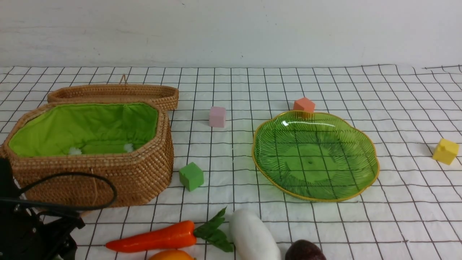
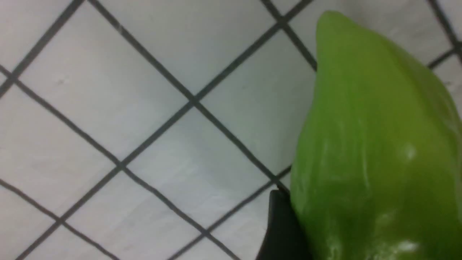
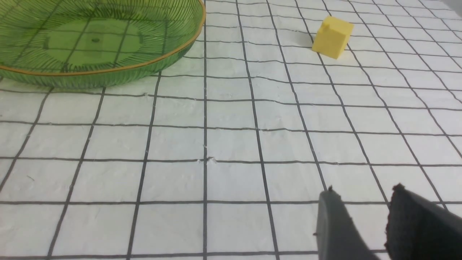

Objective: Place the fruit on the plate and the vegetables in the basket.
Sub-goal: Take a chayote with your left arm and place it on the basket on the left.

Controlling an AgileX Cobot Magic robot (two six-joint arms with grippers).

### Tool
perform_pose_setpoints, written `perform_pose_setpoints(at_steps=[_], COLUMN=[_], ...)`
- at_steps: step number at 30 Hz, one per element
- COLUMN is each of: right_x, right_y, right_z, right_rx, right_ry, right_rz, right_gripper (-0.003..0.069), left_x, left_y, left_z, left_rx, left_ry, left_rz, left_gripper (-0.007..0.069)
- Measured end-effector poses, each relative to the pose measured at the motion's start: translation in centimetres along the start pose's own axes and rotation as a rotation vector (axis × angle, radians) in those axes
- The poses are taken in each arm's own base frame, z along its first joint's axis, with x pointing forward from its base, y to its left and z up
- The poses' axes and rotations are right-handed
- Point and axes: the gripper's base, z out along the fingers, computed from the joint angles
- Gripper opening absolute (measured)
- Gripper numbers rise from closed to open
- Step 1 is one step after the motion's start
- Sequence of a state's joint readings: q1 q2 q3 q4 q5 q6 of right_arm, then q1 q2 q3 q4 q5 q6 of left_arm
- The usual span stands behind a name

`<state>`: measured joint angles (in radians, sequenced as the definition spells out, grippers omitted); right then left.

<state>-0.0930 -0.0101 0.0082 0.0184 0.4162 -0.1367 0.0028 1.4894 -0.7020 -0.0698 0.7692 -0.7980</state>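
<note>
- Vegetable of light green [image 2: 375, 151] lies right at the left gripper [image 1: 68, 236], one dark finger [image 2: 287, 231] against or just beside its flank in the left wrist view; the opposite finger is hidden there, so I cannot tell whether the pair is clamped on it or standing apart around it.
- Its long axis runs roughly along the reach of that finger, narrow tip pointing out beyond the fingertip, thick body back between or beside the jaws; closing across the fat middle, rather than along the length, looks the sound way to take it.
- Left arm is plainly the nearer one: the front view has it at the near left, just short of the basket [image 1: 108, 180], whose green-lined opening lies forward of the gripper and higher than the tabletop.
- Next move, as I judge it: secure the grip, lift above the near wicker wall, then forward into the lining. The smooth, tapering shape could slip toward its tip if the hold is shallow.
- Right gripper [image 3: 364, 189] has its fingers parted with nothing between them, well apart from this vegetable, on the side of the plate [image 1: 316, 162].
</note>
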Motion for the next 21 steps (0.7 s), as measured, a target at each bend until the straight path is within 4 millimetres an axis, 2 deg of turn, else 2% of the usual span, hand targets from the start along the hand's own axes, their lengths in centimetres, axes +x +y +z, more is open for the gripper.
perform_pose_setpoints(at_steps=[1,4,6,7,8,11,13,16,19,20,21], right_x=[0.0,0.0,0.0,0.0,0.0,0.0,0.0,0.0,0.0,0.0,0.0], right_y=[0.0,0.0,0.0,0.0,0.0,0.0,0.0,0.0,0.0,0.0,0.0], right_z=[0.0,0.0,0.0,0.0,0.0,0.0,0.0,0.0,0.0,0.0,0.0], right_rx=[0.000,0.000,0.000,0.000,0.000,0.000,0.000,0.000,0.000,0.000,0.000], right_ry=[0.000,0.000,0.000,0.000,0.000,0.000,0.000,0.000,0.000,0.000,0.000], right_rz=[0.000,0.000,0.000,0.000,0.000,0.000,0.000,0.000,0.000,0.000,0.000], right_gripper=[0.0243,0.0243,0.0243,0.0243,0.0243,0.0243,0.0243,0.0243,0.0243,0.0243,0.0243], left_x=[0.0,-0.1,-0.2,-0.5,-0.5,-1.5,-2.3,-4.2,-6.4,-7.3,-7.4], left_y=[0.0,-0.6,-1.2,-1.9,-2.0,-3.7,-4.8,-7.0,-9.5,-10.6,-10.8], left_z=[-0.3,-3.7,-6.5,-9.3,-9.8,-15.1,-17.2,-18.5,-17.8,-16.6,-16.6], left_rx=[0.006,0.077,0.141,0.218,0.232,0.385,0.445,0.485,0.489,0.479,0.483], left_ry=[-0.003,-0.041,-0.074,-0.124,-0.134,-0.249,-0.296,-0.329,-0.314,-0.284,-0.280], left_rz=[-0.001,0.017,0.018,0.019,0.019,0.013,0.004,0.000,-0.016,-0.036,-0.040], left_gripper=[0.0465,0.0465,0.0465,0.0465,0.0465,0.0465,0.0465,0.0465,0.0465,0.0465,0.0465])
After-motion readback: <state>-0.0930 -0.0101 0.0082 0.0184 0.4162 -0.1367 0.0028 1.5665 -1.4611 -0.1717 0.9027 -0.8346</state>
